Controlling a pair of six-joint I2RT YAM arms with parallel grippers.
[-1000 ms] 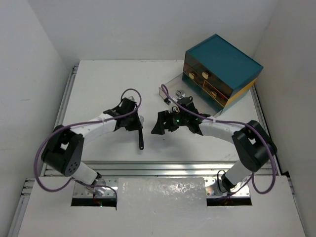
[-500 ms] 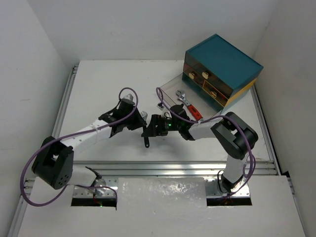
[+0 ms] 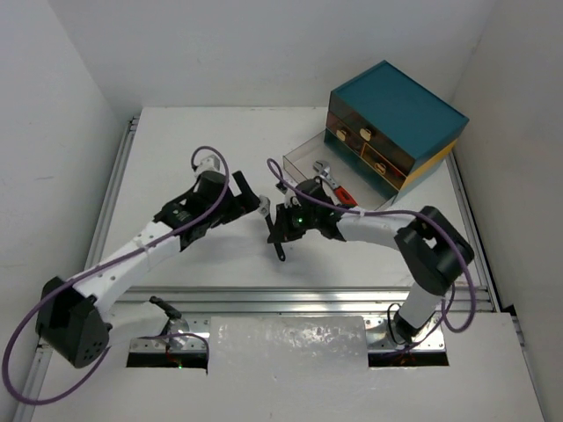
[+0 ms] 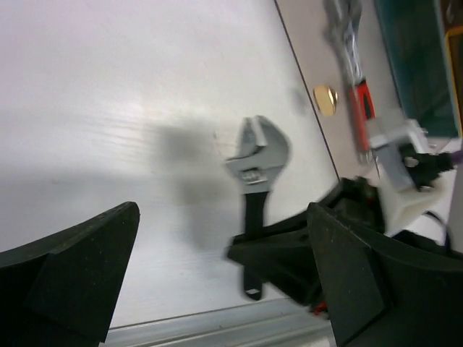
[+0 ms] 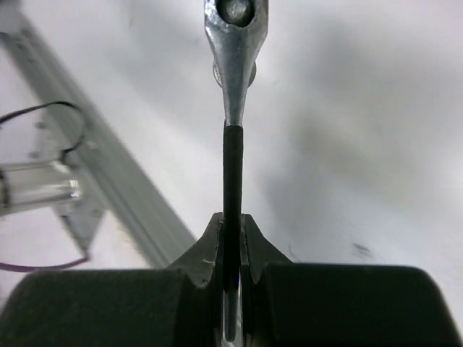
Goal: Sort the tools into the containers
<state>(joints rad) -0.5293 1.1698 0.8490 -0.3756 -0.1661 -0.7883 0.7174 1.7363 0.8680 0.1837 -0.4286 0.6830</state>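
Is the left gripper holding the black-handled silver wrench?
No, the left gripper stands wide open, while the right gripper pinches the black-handled silver wrench by its handle.

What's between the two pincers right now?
The black-handled adjustable wrench: the right pincer clamps its handle, its silver head toward the open left pincer, seen in the left wrist view.

Black-handled silver wrench (image 4: 255, 177), teal-topped chest (image 3: 396, 110), red-handled wrench (image 3: 343, 192)

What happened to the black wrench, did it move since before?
Yes. The black wrench went a little to the right, closer to the teal chest. The right gripper now pinches its handle between its fingers.
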